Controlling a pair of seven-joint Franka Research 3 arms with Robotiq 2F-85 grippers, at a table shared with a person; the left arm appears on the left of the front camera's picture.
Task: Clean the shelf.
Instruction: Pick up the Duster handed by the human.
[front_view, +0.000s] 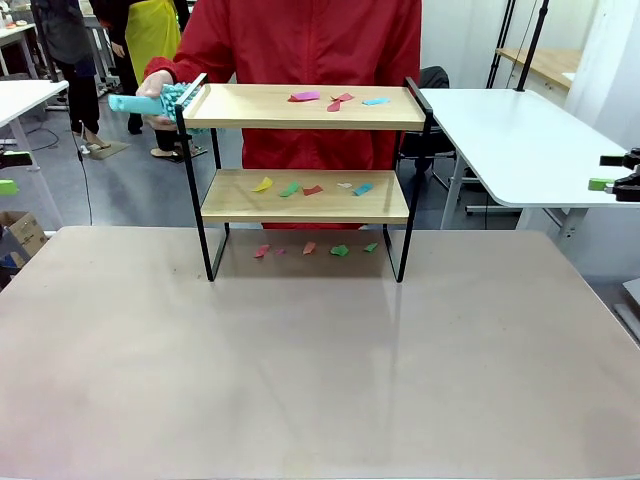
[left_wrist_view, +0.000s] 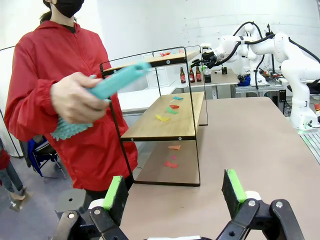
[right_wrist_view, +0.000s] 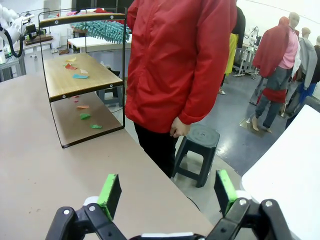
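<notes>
Left gripper (left_wrist_view: 174, 192) released, jaws wide, nothing between them; right gripper (right_wrist_view: 167, 192) the same. Shelf (front_view: 240, 105) stands at the table's (front_view: 300, 380) far side, in front of the person. Paper scraps (front_view: 305, 97) lie on both boards and on the table beneath. Person's hand (front_view: 155, 85) holds teal duster (front_view: 135, 102) at the top board's left end — its head partly hidden behind the rail.

Lab: white worktables (front_view: 520, 140), black stands (front_view: 532, 40), stool (right_wrist_view: 200, 136)

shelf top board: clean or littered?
Littered: coloured scraps lie on the shelf top board; the person's duster is at its left end.
</notes>
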